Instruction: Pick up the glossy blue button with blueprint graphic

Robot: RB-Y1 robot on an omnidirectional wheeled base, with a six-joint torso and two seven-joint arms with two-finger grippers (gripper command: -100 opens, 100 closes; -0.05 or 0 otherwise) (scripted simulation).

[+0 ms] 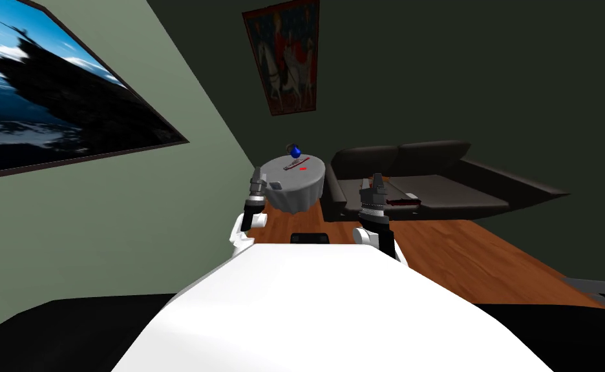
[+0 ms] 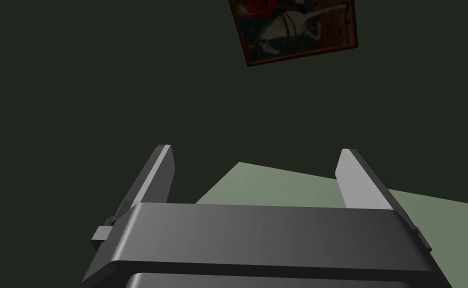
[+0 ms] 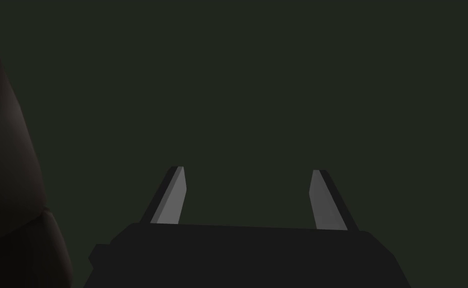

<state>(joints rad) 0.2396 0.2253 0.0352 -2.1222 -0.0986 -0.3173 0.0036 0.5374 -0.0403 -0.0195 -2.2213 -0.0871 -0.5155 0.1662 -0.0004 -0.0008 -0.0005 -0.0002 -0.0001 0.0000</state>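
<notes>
A small glossy blue thing, likely the button, sits at the far edge of a round grey table ahead of me. A dark strip and a small red item lie on the tabletop near it. My left gripper is raised beside the table's near left side, well short of the blue thing. Its fingers stand open with nothing between them. My right gripper is held up in front of the sofa, to the right of the table, also open and empty.
A dark sofa stands right of the table, with a flat dark and red item on its seat. Wooden floor stretches between me and both. A green wall runs close on my left. A small white thing lies at the table's near left rim.
</notes>
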